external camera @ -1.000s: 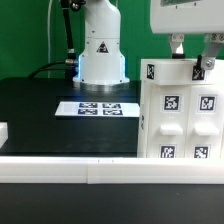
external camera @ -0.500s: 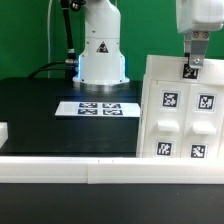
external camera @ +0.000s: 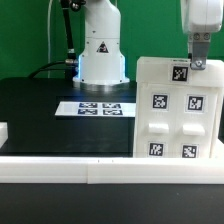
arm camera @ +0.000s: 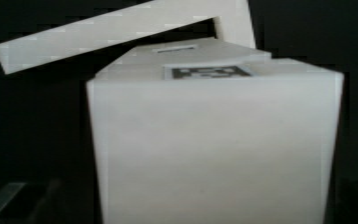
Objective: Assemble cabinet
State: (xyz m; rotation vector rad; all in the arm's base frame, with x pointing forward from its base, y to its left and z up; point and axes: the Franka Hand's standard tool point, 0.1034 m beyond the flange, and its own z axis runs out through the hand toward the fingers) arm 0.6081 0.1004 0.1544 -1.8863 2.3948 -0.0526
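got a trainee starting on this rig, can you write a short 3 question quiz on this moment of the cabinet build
1. True or false: the cabinet lies flat on its side on the black table.
2. Multiple choice: where is the gripper in the exterior view?
A. over the marker board
B. at the cabinet's top edge, toward the exterior view's right
C. beside the robot base
3. Fill in: the long white rail runs along the ____ edge of the exterior view's table.

Key
1. False: it stands upright, its tagged face toward the camera.
2. B
3. Near (front) edge.
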